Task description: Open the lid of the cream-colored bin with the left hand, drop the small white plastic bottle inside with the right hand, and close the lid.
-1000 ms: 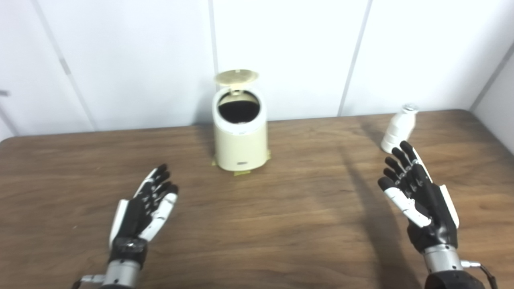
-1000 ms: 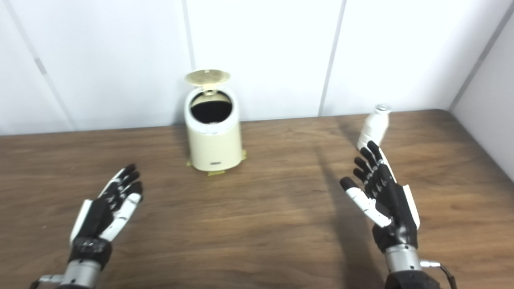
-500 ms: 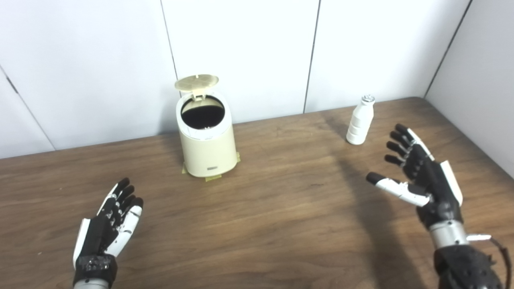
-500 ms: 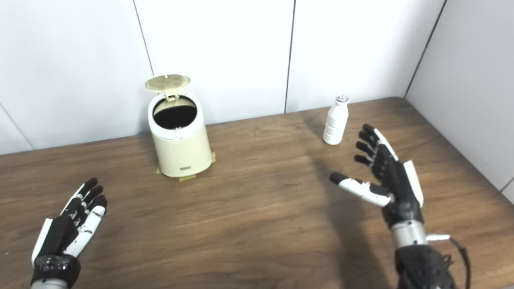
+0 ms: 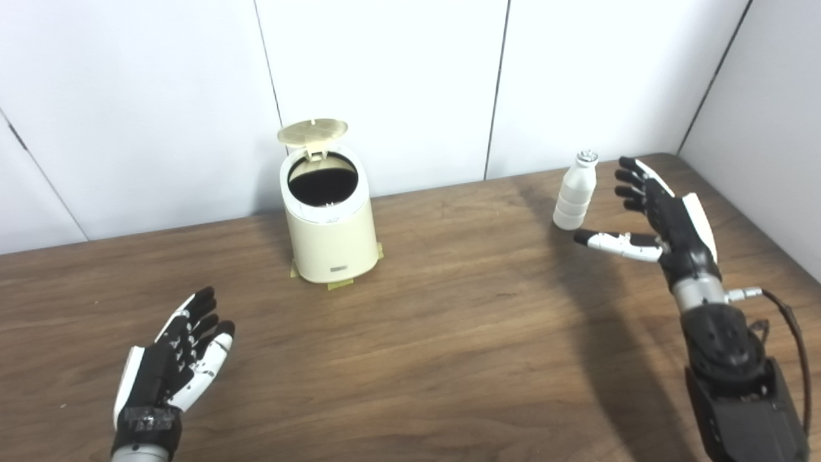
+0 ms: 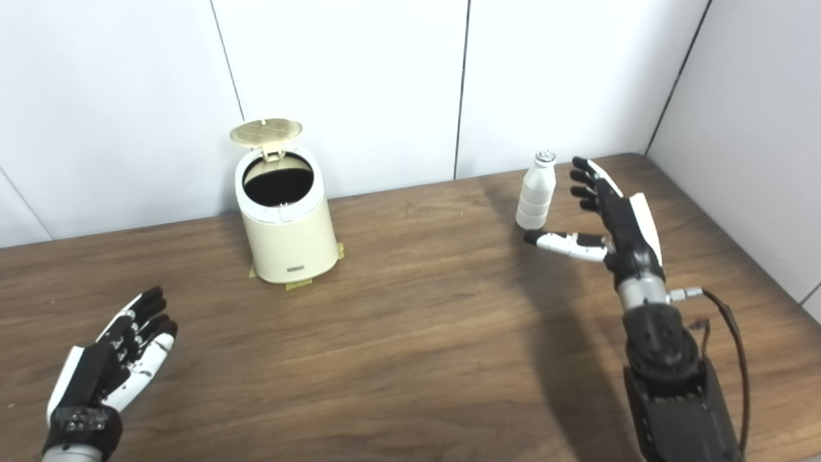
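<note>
Spanning the whole lower scene is one brown wooden table (image 5: 449, 333), backed by white wall panels (image 5: 385, 64) that meet a grey side wall at the right. On it stands one cream-colored bin (image 5: 328, 218), upright near the back edge and left of centre, with bits of yellowish tape showing under its base. Its one round lid (image 5: 312, 131) is flipped up on the rear hinge and stands tilted back above the dark, open mouth; whether anything lies inside cannot be told, since the interior reads only as black. Two arms enter from the bottom edge. The right hand (image 5: 660, 215) is raised over the far right part of the table, palm turned toward the bin, its fingers (image 5: 632, 186) spread wide and the thumb stretched out low to the left; it holds nothing. The left hand (image 5: 173, 366) hovers low over the near left of the table, well apart from the bin, palm turned inward, fingers extended, close together and holding nothing. One small white plastic bottle (image 5: 574, 192) stands upright on the table, well apart from the bin, just beside the right hand and within the open span between its fingers and thumb, apparently untouched.
</note>
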Controlling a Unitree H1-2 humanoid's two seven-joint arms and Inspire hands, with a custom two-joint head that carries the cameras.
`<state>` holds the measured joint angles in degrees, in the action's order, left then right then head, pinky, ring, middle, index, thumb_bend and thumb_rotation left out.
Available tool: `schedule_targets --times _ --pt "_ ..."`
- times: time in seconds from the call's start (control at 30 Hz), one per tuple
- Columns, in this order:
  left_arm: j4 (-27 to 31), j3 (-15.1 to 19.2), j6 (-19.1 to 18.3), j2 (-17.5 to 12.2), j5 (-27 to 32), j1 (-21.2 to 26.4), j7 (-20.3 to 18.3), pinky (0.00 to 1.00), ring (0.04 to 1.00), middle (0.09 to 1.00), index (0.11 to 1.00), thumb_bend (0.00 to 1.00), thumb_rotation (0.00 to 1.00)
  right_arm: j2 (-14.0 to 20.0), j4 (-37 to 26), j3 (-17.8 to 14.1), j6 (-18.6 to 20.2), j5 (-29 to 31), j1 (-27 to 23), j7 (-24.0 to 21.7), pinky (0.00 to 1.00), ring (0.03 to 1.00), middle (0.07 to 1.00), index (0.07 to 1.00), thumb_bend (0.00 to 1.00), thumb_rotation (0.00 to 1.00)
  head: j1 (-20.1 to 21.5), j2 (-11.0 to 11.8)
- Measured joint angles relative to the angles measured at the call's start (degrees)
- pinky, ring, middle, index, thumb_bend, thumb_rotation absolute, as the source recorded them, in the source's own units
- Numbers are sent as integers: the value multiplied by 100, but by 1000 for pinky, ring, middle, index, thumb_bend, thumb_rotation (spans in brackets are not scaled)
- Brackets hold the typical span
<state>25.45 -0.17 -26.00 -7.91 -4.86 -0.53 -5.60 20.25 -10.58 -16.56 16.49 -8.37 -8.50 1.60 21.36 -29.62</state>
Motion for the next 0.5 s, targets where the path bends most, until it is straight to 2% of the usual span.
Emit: schedule_targets --times 0.07,0.27,0.33,0.5 --pt "3 -26 -2 -6 -9 2 -1 864 895 913 924 338 323 45 104 1 130 24 -200 -8 909 913 915 914 734 200 0 9" --pt "51 -26 -12 -7 18 3 -2 841 888 910 929 332 271 368 513 -25 432 -91 -730 34 871 893 893 888 760 225 -26 9" --pt "90 -30 -20 -4 20 6 -2 831 886 907 925 336 282 398 579 -42 440 -86 -830 56 851 885 895 888 767 244 -26 18" --pt "157 -23 -72 -9 16 6 0 861 893 908 933 327 262 510 922 -47 359 -144 -900 193 854 866 866 876 765 179 -35 35"
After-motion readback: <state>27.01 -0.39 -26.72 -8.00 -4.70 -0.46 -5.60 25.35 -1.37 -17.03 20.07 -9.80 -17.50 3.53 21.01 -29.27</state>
